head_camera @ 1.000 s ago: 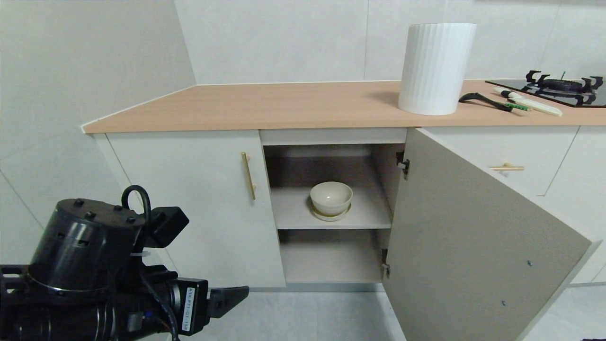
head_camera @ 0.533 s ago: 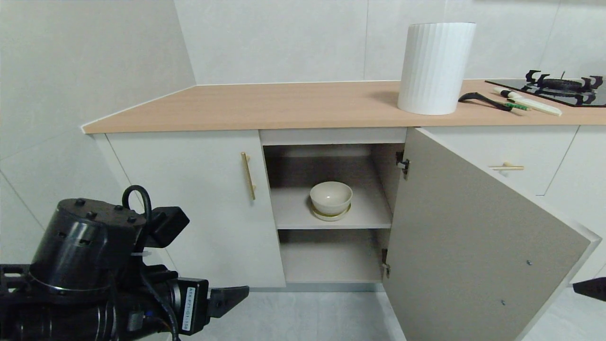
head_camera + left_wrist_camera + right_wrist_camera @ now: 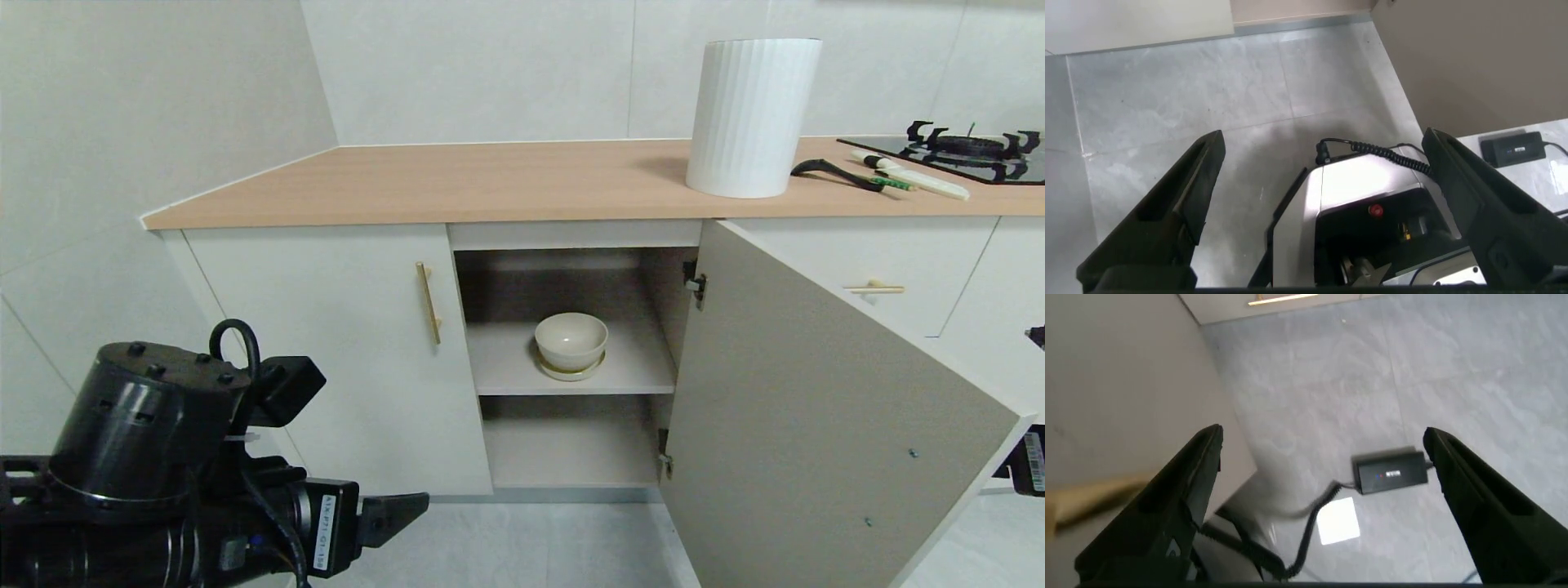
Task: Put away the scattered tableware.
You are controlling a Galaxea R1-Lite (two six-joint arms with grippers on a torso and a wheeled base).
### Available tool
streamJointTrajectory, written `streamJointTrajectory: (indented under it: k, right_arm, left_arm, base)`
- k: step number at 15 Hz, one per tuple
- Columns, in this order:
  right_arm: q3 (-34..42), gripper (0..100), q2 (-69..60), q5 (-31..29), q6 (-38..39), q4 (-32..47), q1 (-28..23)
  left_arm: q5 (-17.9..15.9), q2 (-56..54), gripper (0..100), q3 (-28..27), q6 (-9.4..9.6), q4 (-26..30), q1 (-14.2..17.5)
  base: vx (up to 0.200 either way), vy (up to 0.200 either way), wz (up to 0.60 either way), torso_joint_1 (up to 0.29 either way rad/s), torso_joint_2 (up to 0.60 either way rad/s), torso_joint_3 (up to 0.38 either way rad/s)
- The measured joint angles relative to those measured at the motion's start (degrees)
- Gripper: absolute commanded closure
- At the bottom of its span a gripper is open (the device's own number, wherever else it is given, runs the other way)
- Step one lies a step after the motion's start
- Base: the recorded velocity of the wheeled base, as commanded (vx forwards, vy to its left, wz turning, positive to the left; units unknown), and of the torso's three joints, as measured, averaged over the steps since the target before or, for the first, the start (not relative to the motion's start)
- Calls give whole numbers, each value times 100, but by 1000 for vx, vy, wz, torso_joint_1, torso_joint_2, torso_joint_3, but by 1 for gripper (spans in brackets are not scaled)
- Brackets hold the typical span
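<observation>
A cream bowl (image 3: 571, 340) sits on a small plate (image 3: 571, 372) on the upper shelf (image 3: 506, 363) of the cabinet, whose right door (image 3: 808, 408) stands wide open. My left gripper (image 3: 392, 513) hangs low at the lower left, well short of the cabinet. In the left wrist view the left gripper (image 3: 1323, 147) is open over the floor, nothing between its fingers. My right arm (image 3: 1030, 464) shows at the far right edge, beyond the open door. The right gripper (image 3: 1323, 439) is open and empty above the floor tiles.
On the wooden countertop (image 3: 457, 180) stand a tall white ribbed cylinder (image 3: 751, 118), a black utensil (image 3: 833, 173), a white-handled tool (image 3: 918, 178) and a gas hob (image 3: 971, 151). The left cabinet door (image 3: 335, 351) is closed. A black power adapter (image 3: 1392, 470) lies on the floor.
The right arm has come into the head view at the far right edge. The left arm, bowl and door have stayed put.
</observation>
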Motion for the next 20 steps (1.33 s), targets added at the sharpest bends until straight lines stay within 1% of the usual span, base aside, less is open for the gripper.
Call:
streamJointTrajectory:
  k: [3,6,8,12,13,15,16,17,18,20]
  right_arm:
    - [212,0,112,-2,-6,-329,160]
    - [322,0,151,-7,43,-349,402]
    - [355,0,162,2,268,-367,656]
    - [366,0,267,2,917,-390,1532]
    - [372,0,335,4,1084,-499,1712]
    - [490,0,523,0,1319,-980,2020]
    - [568,0,621,-2,1354,-1261,2100]
    - [651,0,713,-16,1376,-1356,2152]
    - [722,0,798,-29,1406,-1670,2196]
    - [837,0,984,-55,1669,-2225,2345]
  left_arm:
    - [0,-1,0,0,0,0,0]
    - [0,-1,0,0,0,0,5]
    - [0,-6,0,0,0,0,0]
    - [0,-15,0,0,0,0,0]
    - [2,-17,0,0,0,0,0]
    - [0,-22,0,0,0,-2,0]
    - [0,-26,0,0,0,0,5]
    - [0,-30,0,0,0,5,5]
    - [0,-32,0,-4,0,-2,0]
    - [0,-39,0,-6,0,0,-2]
  base:
    - [0,0,0,0,0,0]
    - [0,0,0,0,0,0]
    - [0,0,0,0,0,0]
    - [0,0,0,0,0,0]
    - [0,0,0,0,0,0]
    - [0,0,0,0,0,0]
    - [0,0,0,0,0,0]
    - [0,0,0,0,0,0]
    - [0,0,0,0,0,0]
    - [0,0,0,0,0,0]
